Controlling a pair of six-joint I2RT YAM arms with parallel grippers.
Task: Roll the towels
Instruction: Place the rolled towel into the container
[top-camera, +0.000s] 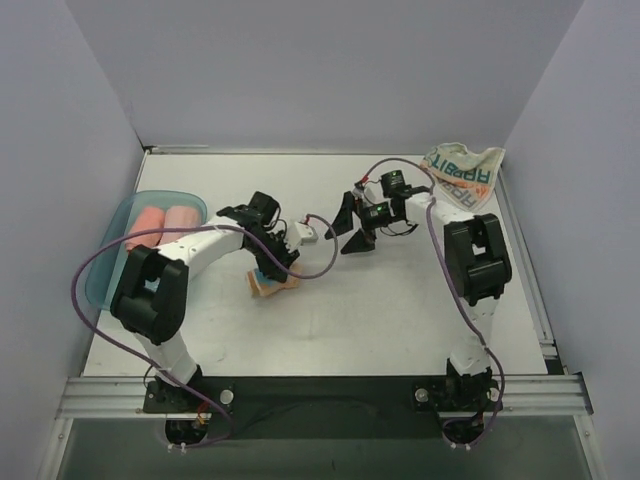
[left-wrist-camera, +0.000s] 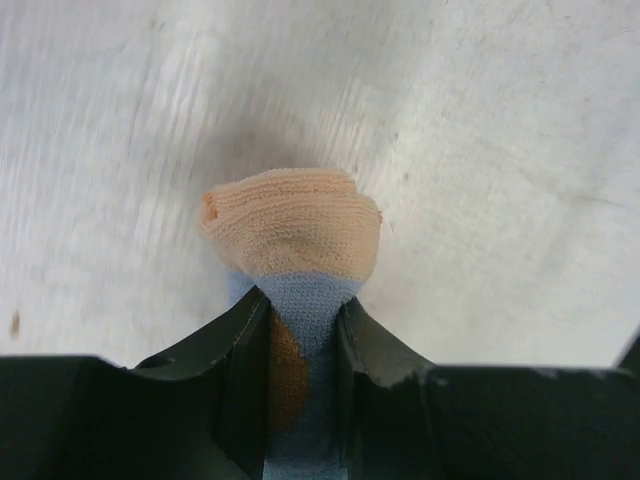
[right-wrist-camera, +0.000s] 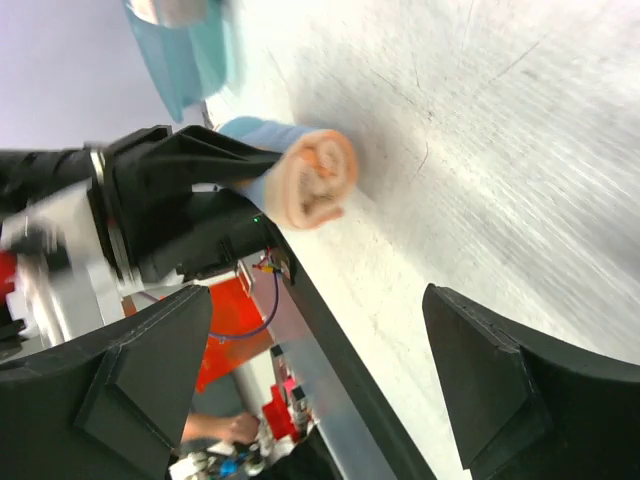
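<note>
My left gripper (left-wrist-camera: 303, 312) is shut on a rolled towel (left-wrist-camera: 290, 220), peach and light blue with an orange dot, just above the table. From above, the roll (top-camera: 274, 286) sits left of centre under the left gripper (top-camera: 271, 268). In the right wrist view the roll's spiral end (right-wrist-camera: 315, 180) faces the camera. My right gripper (top-camera: 346, 231) stands open and holds nothing, a little to the right of the roll; its fingers (right-wrist-camera: 150, 380) are wide apart. A whitish towel with RABBIT lettering (top-camera: 463, 172) lies crumpled at the back right.
A shallow teal tray (top-camera: 112, 262) at the left edge holds two pink rolled towels (top-camera: 165, 222). The tray (right-wrist-camera: 190, 55) also shows in the right wrist view. Walls close off the table's left, back and right. A metal rail (top-camera: 320, 395) runs along the near edge.
</note>
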